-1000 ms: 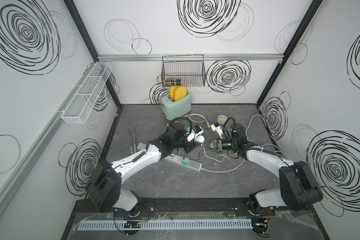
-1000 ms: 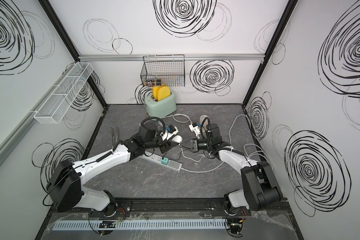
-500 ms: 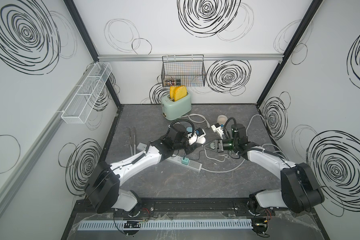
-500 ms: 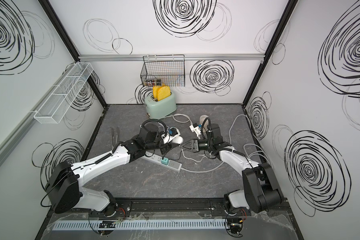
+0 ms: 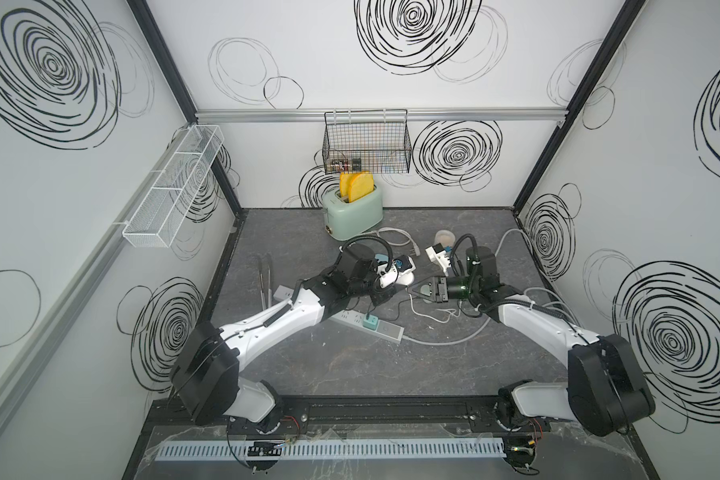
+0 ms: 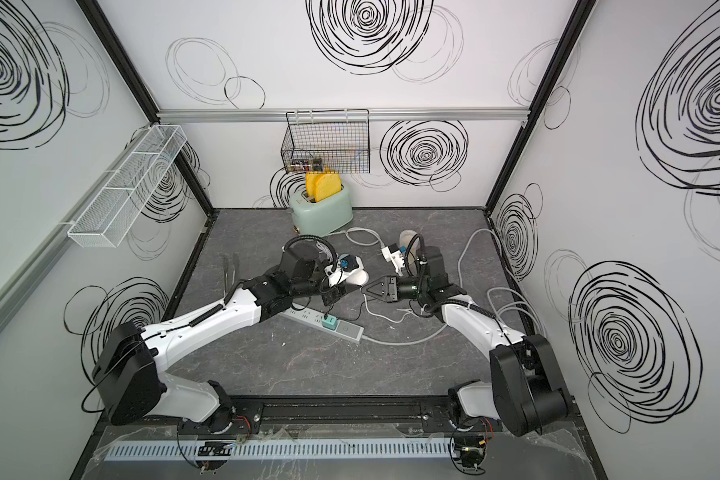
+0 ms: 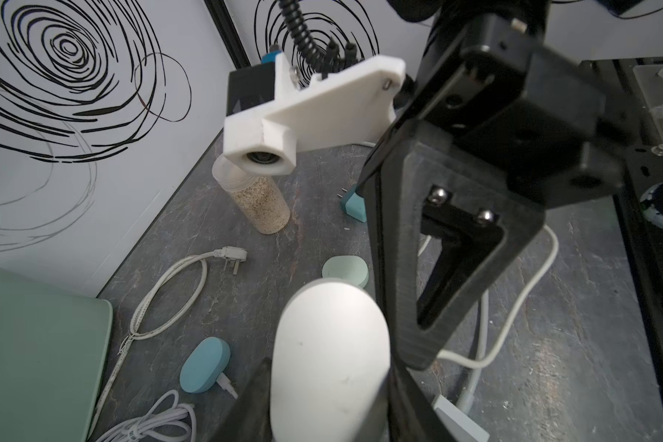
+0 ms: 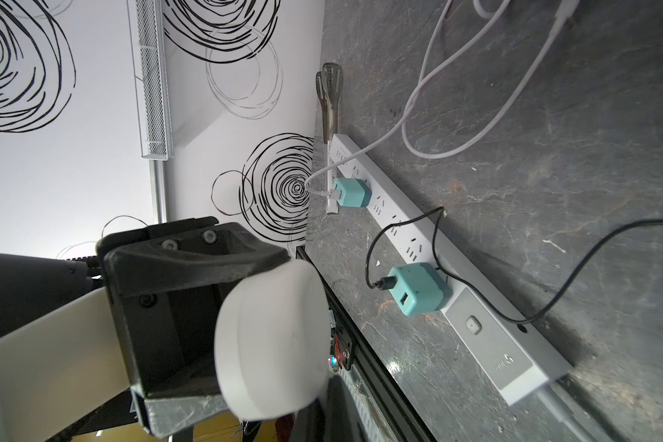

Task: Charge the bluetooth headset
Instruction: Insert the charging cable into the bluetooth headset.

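Note:
The bluetooth headset's white oval case (image 5: 405,277) (image 6: 356,276) (image 7: 330,359) (image 8: 272,344) hangs above the table with my left gripper (image 5: 387,286) (image 7: 328,386) shut on it, one finger on each side. My right gripper (image 5: 412,289) (image 6: 365,289) faces the case from the right, almost touching it. It is shut on the end of a thin black cable (image 8: 552,306). That cable runs from a teal charger (image 5: 370,322) (image 8: 418,291) plugged into the white power strip (image 5: 389,331) (image 8: 479,325). The plug itself is hidden between the fingers.
A mint toaster (image 5: 352,212) stands at the back under a wire basket (image 5: 366,141). Tongs (image 5: 265,274) lie to the left. A blue case (image 7: 205,365), a green case (image 7: 345,269), a jar (image 7: 261,203) and loose white cables (image 7: 161,302) lie behind the grippers. A second teal charger (image 8: 351,193) sits on the strip.
My left gripper has carried the white case only slightly to the right. The right arm has barely moved.

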Tool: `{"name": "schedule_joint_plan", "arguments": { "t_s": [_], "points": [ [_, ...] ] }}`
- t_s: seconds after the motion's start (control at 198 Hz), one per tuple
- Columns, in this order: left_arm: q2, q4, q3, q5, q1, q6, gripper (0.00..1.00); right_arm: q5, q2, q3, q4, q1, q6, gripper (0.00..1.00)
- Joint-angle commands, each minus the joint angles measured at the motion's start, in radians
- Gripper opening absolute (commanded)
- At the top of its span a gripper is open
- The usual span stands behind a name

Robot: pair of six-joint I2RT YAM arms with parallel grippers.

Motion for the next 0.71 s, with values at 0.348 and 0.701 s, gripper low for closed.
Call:
{"name": "schedule_joint_plan", "arguments": {
  "t_s": [0.348, 0.701],
  "points": [
    [0.064, -0.270, 0.040, 0.359, -0.156, 0.101, 0.18, 0.162, 0.032, 0.106, 0.200, -0.068, 0.026, 0.00],
    [0.063, -0.132, 0.052, 0.181, -0.077, -0.094, 0.20, 0.115, 0.054, 0.092, 0.212, -0.077, 0.027, 0.00]
  ]
}}
